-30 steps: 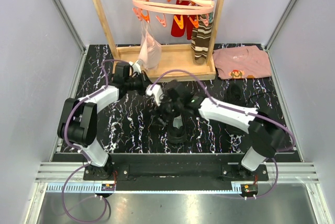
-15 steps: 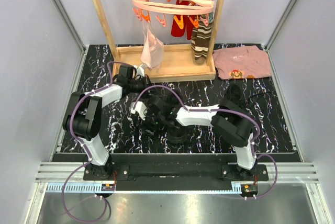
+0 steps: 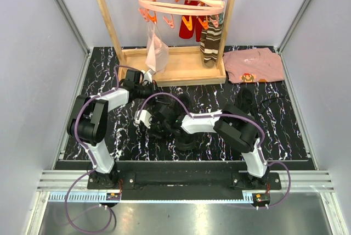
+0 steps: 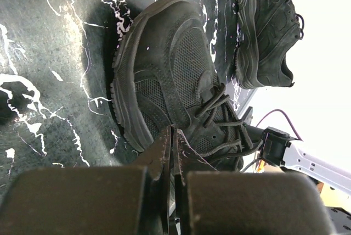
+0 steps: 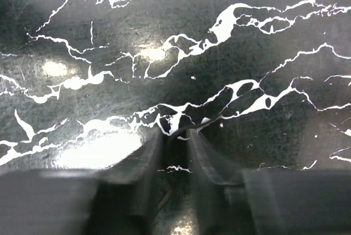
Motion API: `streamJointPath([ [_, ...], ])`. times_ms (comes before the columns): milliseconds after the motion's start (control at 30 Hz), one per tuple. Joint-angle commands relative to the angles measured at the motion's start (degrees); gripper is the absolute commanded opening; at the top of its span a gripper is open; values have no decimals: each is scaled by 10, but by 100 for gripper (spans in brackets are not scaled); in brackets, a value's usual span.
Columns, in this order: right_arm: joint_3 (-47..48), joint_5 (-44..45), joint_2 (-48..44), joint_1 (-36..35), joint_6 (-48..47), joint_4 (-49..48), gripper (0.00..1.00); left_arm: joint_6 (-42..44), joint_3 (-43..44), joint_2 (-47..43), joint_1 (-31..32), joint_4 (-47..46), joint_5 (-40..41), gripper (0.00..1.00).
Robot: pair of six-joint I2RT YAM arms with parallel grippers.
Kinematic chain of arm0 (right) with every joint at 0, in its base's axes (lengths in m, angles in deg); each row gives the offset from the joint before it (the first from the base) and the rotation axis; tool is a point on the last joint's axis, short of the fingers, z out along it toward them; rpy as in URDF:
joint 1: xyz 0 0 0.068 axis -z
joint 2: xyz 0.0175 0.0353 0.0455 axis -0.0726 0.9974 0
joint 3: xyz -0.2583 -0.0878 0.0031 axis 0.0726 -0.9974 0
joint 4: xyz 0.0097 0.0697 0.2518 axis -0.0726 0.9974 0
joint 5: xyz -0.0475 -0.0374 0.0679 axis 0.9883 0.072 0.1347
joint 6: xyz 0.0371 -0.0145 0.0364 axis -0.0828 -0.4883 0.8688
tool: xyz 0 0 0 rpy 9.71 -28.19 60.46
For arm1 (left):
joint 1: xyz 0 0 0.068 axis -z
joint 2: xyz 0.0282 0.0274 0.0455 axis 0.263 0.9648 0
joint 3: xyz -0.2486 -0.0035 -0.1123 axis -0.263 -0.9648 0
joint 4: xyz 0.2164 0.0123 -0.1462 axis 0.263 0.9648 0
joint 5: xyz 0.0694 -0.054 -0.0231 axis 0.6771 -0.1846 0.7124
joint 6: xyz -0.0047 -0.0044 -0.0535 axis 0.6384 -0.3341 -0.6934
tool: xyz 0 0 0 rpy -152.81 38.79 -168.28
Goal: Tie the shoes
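One black shoe [image 4: 170, 76] lies on the marble table right in front of my left gripper [image 4: 174, 130], with its laces [image 4: 225, 119] loose over the tongue. That gripper is shut at the shoe's side; I cannot make out whether a lace is pinched in it. The other shoe [image 4: 269, 26] lies further off, at the table's right [image 3: 245, 99]. In the top view the near shoe [image 3: 185, 139] is mostly hidden under my right arm. My right gripper [image 5: 176, 133] hangs low over bare table, left of the shoe [image 3: 149, 122]. It is open by a narrow gap, and a thin dark strand runs between the fingers.
A wooden rack [image 3: 175, 65] stands at the back with a round peg hanger [image 3: 181, 1]. A pale pink cloth, red items and a striped sock [image 3: 210, 43] hang from it. A pink folded shirt [image 3: 255, 65] lies at the back right. Side walls close in the table.
My right arm swung from above the shoe down and to the left, and its jaws narrowed. The left gripper stayed shut and shifted only slightly.
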Motion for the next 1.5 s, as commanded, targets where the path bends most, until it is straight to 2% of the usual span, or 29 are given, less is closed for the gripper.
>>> streamJointPath([
  [0, 7, 63, 15, -2, -28, -11, 17, 10, 25, 6, 0, -10, -18, 0],
  [33, 6, 70, -4, -1, -23, -8, 0, 9, 24, 5, 0, -10, -16, 0],
  [267, 32, 78, -133, -1, 16, 36, 0, 11, 33, -3, 0, -3, -11, 0],
  [433, 18, 89, -257, 11, 26, 97, 0, 38, 37, -53, 0, 21, 5, 0],
  [600, -6, 105, -353, 54, 55, 184, 0, 109, 64, -115, 0, 99, 47, 0],
  [800, -20, 137, -485, 152, 99, 269, 0, 217, 109, -189, -24, 207, 71, 0],
  [900, -50, 167, -537, 165, 100, 293, 0, 272, 131, -215, -37, 251, 94, 0],
  [1033, -82, 225, -586, 181, 101, 323, 0, 335, 144, -241, -54, 298, 126, 0],
  [1167, -96, 280, -627, 204, 103, 353, 0, 363, 148, -255, -90, 316, 141, 0],
  [1467, -171, 334, -672, 248, 87, 387, 0, 396, 151, -247, -168, 359, 113, 0],
])
